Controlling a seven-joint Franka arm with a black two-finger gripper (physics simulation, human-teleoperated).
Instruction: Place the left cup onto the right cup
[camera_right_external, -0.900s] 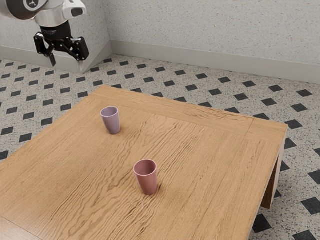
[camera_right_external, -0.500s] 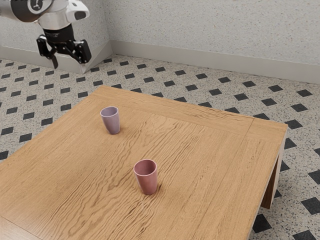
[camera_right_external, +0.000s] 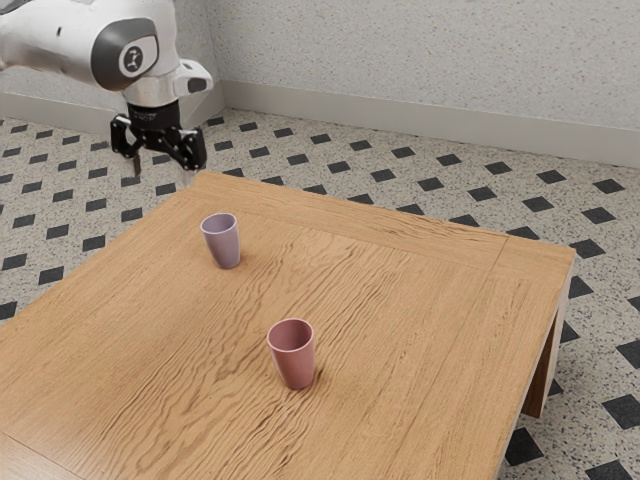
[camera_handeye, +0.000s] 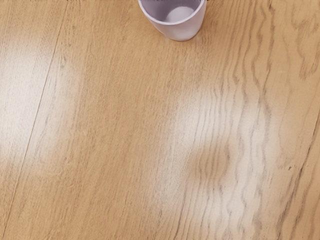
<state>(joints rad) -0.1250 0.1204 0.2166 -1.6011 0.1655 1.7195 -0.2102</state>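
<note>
Since earlier, arm has swung lower, toward the bench (camera_right_external: 420, 300); end effector (camera_right_external: 163, 158) hangs released, empty, short of the upright lilac cup (camera_right_external: 221, 240). Risk: off-centre descent clips the rim, tips the cup. Its target, the pink cup (camera_right_external: 291, 352), stands well apart, upright; nothing between them.

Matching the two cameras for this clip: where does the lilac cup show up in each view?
Exterior view: the lilac cup stands upright on the table, farther back than the pink cup and toward the exterior view's left of it.
Wrist view: the same cup, seen from above, mouth open.
Shared landmark: the table's wavy wood grain.
</note>
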